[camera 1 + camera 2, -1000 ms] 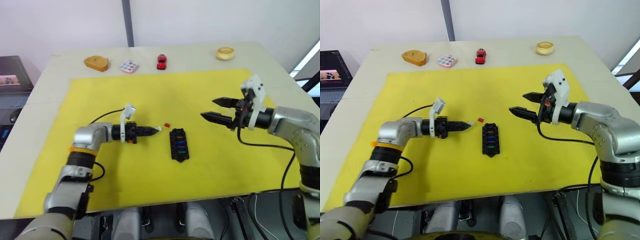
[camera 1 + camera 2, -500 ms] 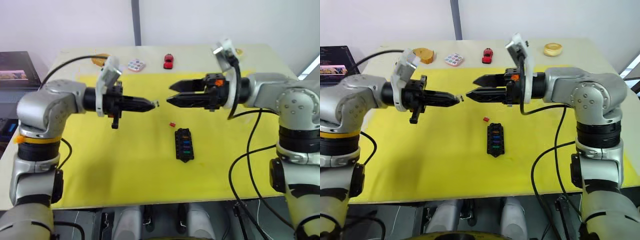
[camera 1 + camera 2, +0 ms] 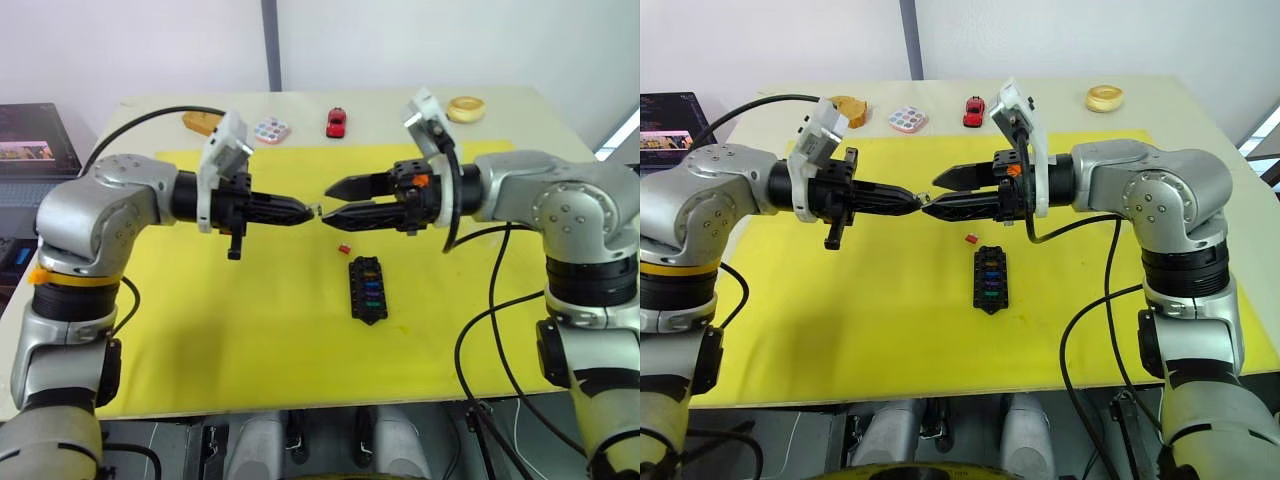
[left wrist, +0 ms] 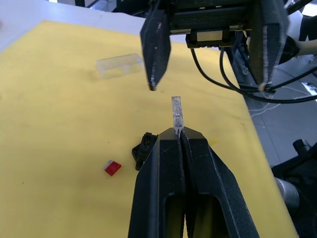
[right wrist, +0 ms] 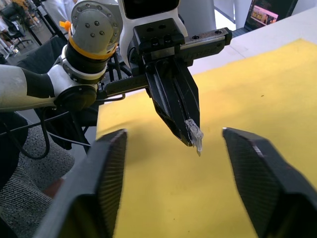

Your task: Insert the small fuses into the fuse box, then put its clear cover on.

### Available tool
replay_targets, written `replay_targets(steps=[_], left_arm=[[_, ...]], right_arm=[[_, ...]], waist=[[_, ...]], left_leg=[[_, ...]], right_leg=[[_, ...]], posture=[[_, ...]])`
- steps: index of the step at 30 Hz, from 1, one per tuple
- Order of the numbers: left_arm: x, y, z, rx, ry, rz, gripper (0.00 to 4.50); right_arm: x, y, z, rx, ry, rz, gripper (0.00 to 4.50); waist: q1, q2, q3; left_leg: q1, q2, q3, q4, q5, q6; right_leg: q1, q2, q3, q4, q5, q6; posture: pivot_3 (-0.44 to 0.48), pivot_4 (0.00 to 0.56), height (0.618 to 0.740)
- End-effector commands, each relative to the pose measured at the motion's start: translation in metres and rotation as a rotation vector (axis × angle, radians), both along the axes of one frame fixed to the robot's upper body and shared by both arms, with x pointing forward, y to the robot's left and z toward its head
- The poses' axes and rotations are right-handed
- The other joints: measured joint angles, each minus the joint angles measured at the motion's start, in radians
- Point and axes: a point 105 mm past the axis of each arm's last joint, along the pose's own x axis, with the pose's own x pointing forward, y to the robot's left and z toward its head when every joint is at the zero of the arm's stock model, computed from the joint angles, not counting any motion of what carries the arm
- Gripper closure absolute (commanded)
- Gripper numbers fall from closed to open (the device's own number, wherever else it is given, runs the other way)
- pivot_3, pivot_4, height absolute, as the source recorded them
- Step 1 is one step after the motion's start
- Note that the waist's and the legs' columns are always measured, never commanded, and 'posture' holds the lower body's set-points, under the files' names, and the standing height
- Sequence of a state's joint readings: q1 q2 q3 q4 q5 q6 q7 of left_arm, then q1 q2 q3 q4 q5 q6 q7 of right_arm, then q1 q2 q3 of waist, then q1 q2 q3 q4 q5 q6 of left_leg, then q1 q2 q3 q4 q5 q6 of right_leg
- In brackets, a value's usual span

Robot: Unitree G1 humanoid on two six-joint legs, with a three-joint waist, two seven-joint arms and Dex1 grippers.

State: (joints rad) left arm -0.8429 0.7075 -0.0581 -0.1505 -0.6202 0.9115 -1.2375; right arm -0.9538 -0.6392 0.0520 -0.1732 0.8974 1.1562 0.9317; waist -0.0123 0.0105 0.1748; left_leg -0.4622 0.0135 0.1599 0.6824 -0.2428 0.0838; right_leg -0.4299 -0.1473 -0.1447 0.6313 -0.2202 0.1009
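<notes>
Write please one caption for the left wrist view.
Left claw shut on a grey fuse, facing the open right claw.

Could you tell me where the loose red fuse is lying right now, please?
The red fuse lies flat on the yellow mat, just beyond the fuse box toward its left corner, below where the two pincers meet.

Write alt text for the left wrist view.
The left gripper, shut, pinches a small pale fuse upright between the right gripper's open fingers. Below on the yellow mat lie a red fuse and the clear cover.
</notes>
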Motion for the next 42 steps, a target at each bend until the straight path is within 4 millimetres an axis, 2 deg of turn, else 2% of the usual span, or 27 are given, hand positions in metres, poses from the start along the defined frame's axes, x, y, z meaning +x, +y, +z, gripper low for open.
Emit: replay_targets(steps=[1,22,24,26,34,38,42], left_arm=[[-0.007,-0.003,0.011,0.005,-0.061,-0.036,4.50],[-0.013,-0.004,0.007,0.037,-0.068,-0.061,4.50],[-0.013,-0.005,0.006,0.038,-0.067,-0.061,4.50],[-0.013,-0.005,0.006,0.038,-0.066,-0.062,4.50],[-0.014,-0.003,0.005,0.041,-0.058,-0.062,4.50],[-0.013,0.001,0.003,0.050,-0.042,-0.047,3.20],[-0.014,0.009,0.004,0.036,-0.022,-0.022,1.02]], right_arm=[[-0.004,0.001,0.007,-0.001,-0.060,0.009,2.96],[-0.004,0.003,-0.001,-0.028,-0.060,0.011,2.96],[-0.004,0.003,-0.001,-0.028,-0.057,0.011,3.50],[-0.003,0.004,-0.002,-0.028,-0.056,0.010,4.38],[-0.005,0.004,-0.002,-0.026,-0.053,0.021,4.45],[-0.006,0.003,-0.003,-0.020,-0.061,0.024,4.50],[-0.005,-0.002,-0.006,0.000,-0.092,0.016,4.50]], waist=[[0.000,0.000,0.000],[0.000,0.000,0.000],[0.000,0.000,0.000],[0.000,0.000,0.000],[0.000,0.000,0.000],[0.000,0.000,0.000],[0.000,0.000,0.000]], left_leg=[[0.000,0.000,0.000,0.000,0.000,0.000],[0.000,0.000,0.000,0.000,0.000,0.000],[0.000,0.000,0.000,0.000,0.000,0.000],[0.000,0.000,0.000,0.000,0.000,0.000],[0.000,0.000,0.000,0.000,0.000,0.000],[0.000,0.000,0.000,0.000,0.000,0.000],[0.000,0.000,0.000,0.000,0.000,0.000]], right_leg=[[0.000,0.000,0.000,0.000,0.000,0.000],[0.000,0.000,0.000,0.000,0.000,0.000],[0.000,0.000,0.000,0.000,0.000,0.000],[0.000,0.000,0.000,0.000,0.000,0.000],[0.000,0.000,0.000,0.000,0.000,0.000],[0.000,0.000,0.000,0.000,0.000,0.000],[0.000,0.000,0.000,0.000,0.000,0.000]], posture=[[0.000,0.150,0.740],[0.000,0.150,0.740],[0.000,0.150,0.740],[0.000,0.150,0.740],[0.000,0.150,0.740],[0.000,0.150,0.740],[0.000,0.150,0.740]])
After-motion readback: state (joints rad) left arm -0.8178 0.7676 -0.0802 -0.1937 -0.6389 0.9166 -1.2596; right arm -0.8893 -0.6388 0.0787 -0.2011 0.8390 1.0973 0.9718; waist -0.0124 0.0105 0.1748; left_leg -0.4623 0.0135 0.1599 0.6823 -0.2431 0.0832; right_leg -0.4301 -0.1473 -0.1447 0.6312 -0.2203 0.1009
